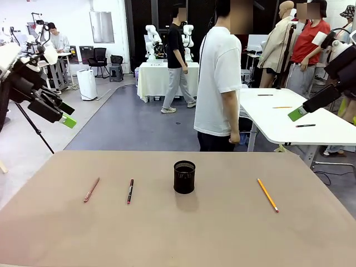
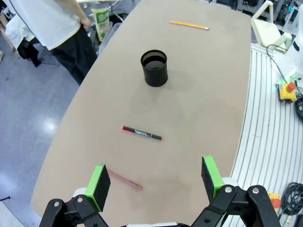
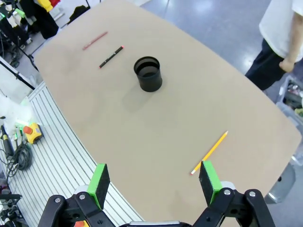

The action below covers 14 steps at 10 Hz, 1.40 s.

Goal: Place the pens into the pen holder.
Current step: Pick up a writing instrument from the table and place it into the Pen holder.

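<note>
1. Found the left gripper [image 2: 154,172] raised at the upper left of the front view, off the table's [image 1: 222,239] left edge; jaws released wide, green pads far apart, grasping nothing.
2. Spotted the slim pinkish-red pen [image 1: 92,189] lying flat and slanted at the lower left of the tabletop.
3. Noted the black pen with red ends [image 1: 130,191] just right of it, apart from it, also flat.
4. Saw the pen holder [image 1: 184,177] standing upright at mid-frame, mouth up, near the black pen but clear of it.
5. Marked a person [image 1: 219,78] in a white T-shirt standing at the far edge, right of centre.
6. Found the orange-yellow pencil [image 1: 267,194] flat and slanted at the lower right, well apart from the holder.
7. Saw the right gripper [image 3: 153,175] raised at the upper right, jaws likewise released, gripping nothing.
</note>
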Motion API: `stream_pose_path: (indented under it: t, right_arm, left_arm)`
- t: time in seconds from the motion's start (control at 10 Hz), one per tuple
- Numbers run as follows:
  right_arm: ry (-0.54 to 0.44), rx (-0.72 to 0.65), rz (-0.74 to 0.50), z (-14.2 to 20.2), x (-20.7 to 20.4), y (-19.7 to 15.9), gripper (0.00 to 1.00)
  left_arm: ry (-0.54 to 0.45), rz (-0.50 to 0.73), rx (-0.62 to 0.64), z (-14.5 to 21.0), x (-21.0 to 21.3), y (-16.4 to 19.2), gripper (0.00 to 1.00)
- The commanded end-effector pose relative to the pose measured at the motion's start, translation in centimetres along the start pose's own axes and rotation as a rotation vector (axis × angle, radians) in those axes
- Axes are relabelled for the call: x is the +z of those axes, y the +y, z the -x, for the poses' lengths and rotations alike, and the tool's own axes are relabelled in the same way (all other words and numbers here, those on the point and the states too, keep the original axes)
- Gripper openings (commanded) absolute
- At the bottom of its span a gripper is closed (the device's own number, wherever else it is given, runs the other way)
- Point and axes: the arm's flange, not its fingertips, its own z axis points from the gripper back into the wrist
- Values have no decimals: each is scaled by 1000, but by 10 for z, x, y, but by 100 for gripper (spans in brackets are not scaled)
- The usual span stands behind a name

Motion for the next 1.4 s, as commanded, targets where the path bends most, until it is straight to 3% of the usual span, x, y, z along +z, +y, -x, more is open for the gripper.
stream_pose_path:
  t: [0.0, 0.4, 0.5, 0.9, 1.3]
  right_arm:
    - [-4, -7, -8, -1, 1, 1, 100]
    - [-4, -7, -8, -1, 1, 1, 100]
    - [-4, -7, -8, -1, 1, 1, 100]
    - [-4, -7, -8, -1, 1, 1, 100]
    - [-4, -7, -8, -1, 1, 1, 100]
  left_arm:
    - [0, 1, -15, 2, 0, -1, 100]
    - [0, 0, 0, 0, 0, 0, 100]
    - [94, 3, 40, -12, -8, -2, 100]
    - [385, -141, 506, -57, -71, 2, 100]
    - [523, -223, 699, -80, -171, 5, 100]
